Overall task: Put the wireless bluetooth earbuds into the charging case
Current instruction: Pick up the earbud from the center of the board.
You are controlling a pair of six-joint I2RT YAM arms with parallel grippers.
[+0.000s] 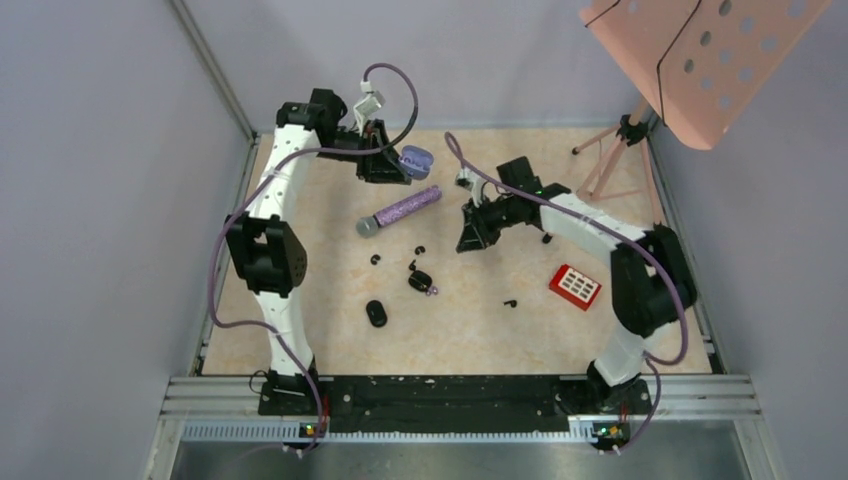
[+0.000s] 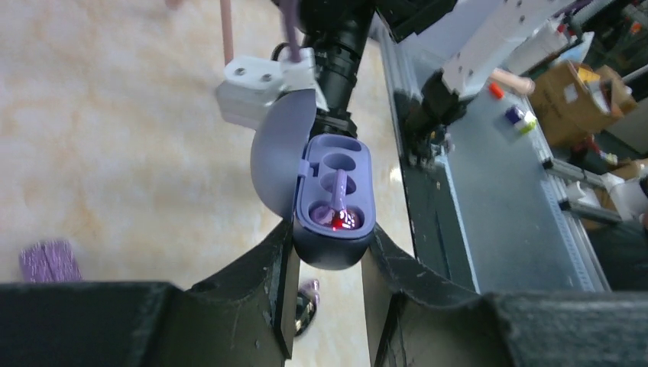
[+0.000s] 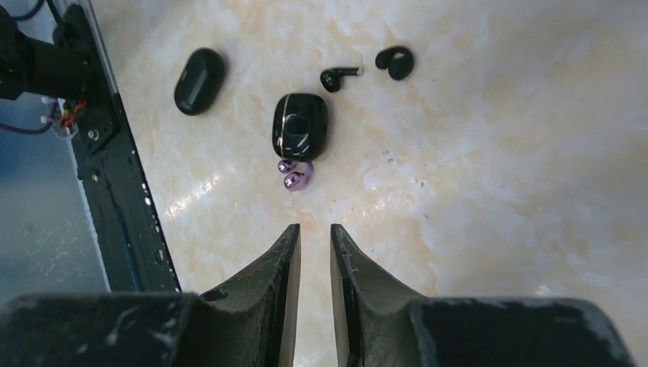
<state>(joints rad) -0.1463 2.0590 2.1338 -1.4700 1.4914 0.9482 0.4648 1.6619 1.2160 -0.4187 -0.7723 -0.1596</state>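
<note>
My left gripper point(image 2: 328, 237) is shut on a lilac charging case point(image 2: 334, 191) held off the table, lid open. One lilac earbud point(image 2: 340, 218) sits in the case's near socket with a red light on it; the far socket is empty. In the top view the case point(image 1: 416, 158) is at the back of the table. My right gripper point(image 3: 314, 233) hovers open by a narrow gap, with nothing between its fingers. Just beyond it a lilac earbud point(image 3: 294, 176) lies against a glossy black case point(image 3: 300, 126). Two black earbuds point(image 3: 338, 76) point(image 3: 395, 62) lie farther off.
A closed black oval case point(image 3: 199, 80) lies near the front rail. A purple glitter microphone point(image 1: 400, 211) lies mid-table, a red block point(image 1: 575, 286) at the right. A pink music stand point(image 1: 700, 60) stands at the back right. Another black earbud point(image 1: 510, 302) lies alone.
</note>
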